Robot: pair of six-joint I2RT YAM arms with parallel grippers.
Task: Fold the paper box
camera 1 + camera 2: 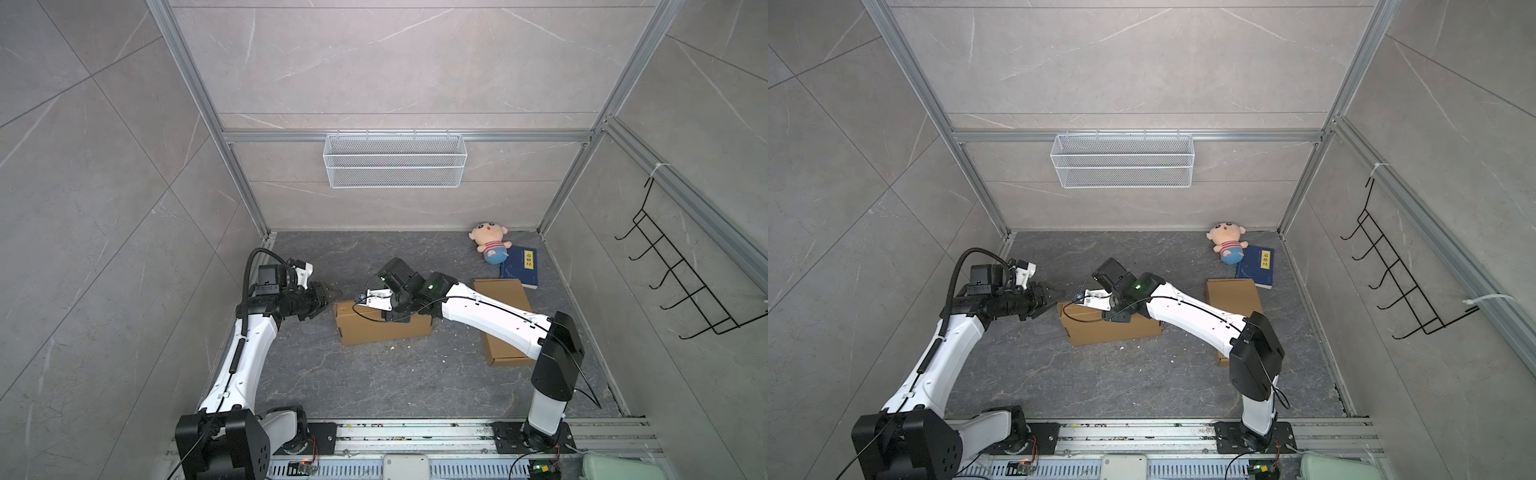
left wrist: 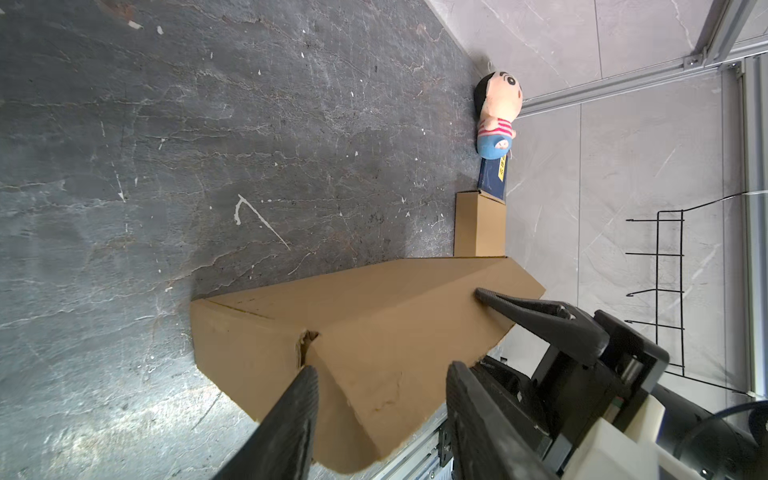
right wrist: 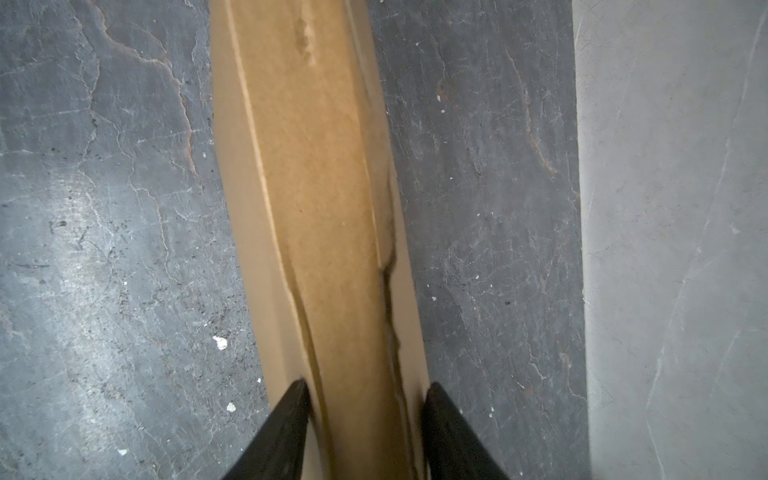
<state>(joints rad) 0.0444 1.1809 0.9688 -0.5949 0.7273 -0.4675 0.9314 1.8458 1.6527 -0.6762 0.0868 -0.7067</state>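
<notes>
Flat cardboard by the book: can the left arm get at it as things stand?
Probably not. The half-folded box sits between the left fingers and the flat cardboard, and the right arm stretches over that cardboard, covering much of it.

Both top views look down on the whole floor [image 1: 374, 374]; both wrist views sit close to the paper box [image 2: 374, 332].

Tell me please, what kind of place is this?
Probably a robot test cell: tiled panels on an aluminium frame, left arm and right arm on a rail, and props like a doll, book and box.
</notes>
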